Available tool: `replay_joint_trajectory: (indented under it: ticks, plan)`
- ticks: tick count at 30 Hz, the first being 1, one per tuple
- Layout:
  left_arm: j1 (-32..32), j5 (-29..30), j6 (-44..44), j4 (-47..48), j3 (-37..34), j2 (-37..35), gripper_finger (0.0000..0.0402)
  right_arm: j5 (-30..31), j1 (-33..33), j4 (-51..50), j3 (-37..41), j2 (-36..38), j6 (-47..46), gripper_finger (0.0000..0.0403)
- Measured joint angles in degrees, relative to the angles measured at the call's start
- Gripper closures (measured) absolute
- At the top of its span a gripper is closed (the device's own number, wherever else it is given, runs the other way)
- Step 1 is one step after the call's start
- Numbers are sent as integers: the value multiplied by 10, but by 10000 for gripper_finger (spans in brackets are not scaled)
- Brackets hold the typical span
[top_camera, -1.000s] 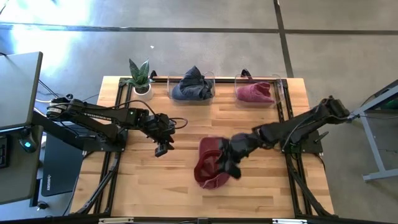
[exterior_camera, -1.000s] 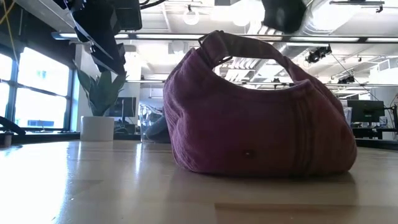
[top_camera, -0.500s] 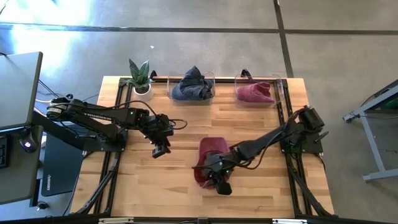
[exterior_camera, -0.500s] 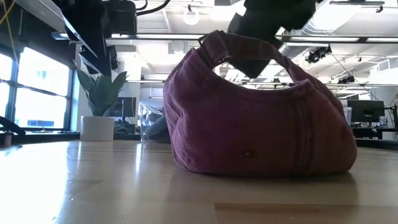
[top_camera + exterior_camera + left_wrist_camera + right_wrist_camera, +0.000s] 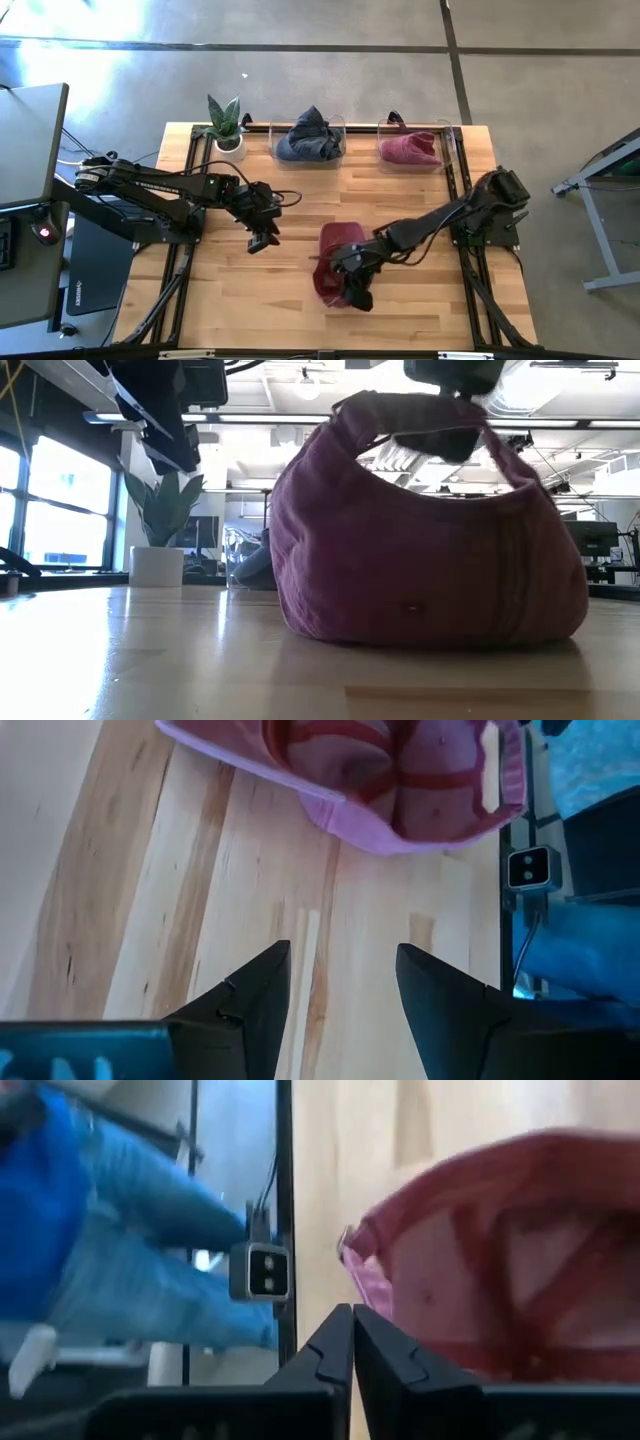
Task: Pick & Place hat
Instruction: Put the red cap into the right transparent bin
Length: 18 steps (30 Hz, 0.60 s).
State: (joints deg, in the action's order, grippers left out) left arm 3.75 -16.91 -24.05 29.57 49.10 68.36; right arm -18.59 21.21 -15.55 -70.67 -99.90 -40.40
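Note:
A maroon hat lies on the wooden table, its open side toward the near edge. In the low view its back strap arches over the top. My right gripper is at the hat's near end, well above the table, shut at the hat's rim. To the hat's left, my left gripper hangs open above the bare wood, with nothing between its fingers. My right gripper meets the hat at its near, open end, by the back strap, slanting down from the table's right. The gripper itself hides the place of contact. The strap stands raised under it, while the hat's body rests on the table.
Along the far edge stand a potted plant, a clear bin with blue cloth and a clear bin with maroon cloth. Black rails run down both table sides. A small camera unit sits at the near edge.
My right gripper has gone from over the hat's right side toward the table's near edge and down to the hat's near end. The hat's strap has risen, and the hat has slid a little sideways on the table.

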Motion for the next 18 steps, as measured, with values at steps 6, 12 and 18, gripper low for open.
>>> replay_joint_trajectory:
  ticks: [6, 12, 18]
  plan:
    - [0, 25, 2, -5, 0, 0, 223, 50, -6, -31, -1, 47, -13, 398]
    - [0, 6, 0, -16, 0, 0, 223, 17, -1, -31, -1, 36, 101, 362]
    - [0, -1, -2, -11, 0, 0, 223, 17, -1, -26, -1, 5, 175, 243]
